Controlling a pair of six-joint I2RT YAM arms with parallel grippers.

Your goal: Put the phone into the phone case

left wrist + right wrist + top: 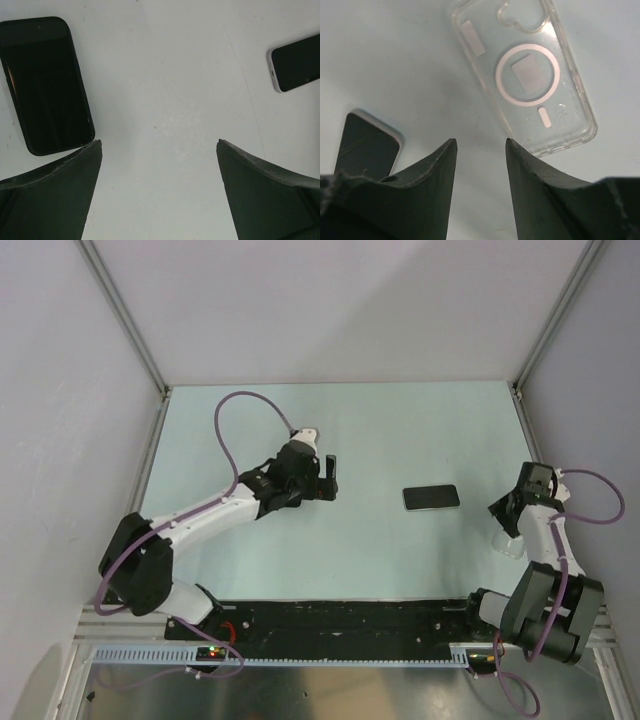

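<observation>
Pale green tabletop [380,430], and the white-rimmed, dark-screened phone [431,497] lies flat in the open, nothing gripping it. Right of the phone, not touching it, sits the clear plastic phone case [525,75], empty. Right gripper [481,141] hovers between phone and case, jaws narrowly parted, holding nothing. Left gripper [159,142], left of the phone, jaws wide, empty, beside a black rounded slab [47,85]. Nothing done yet, I'd say: pickup and seating both remain.

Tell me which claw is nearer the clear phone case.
Right. The right claw hovers close to the clear phone case, which lies just ahead of its open fingers. The left claw is far off, on the other side of the table.
</observation>
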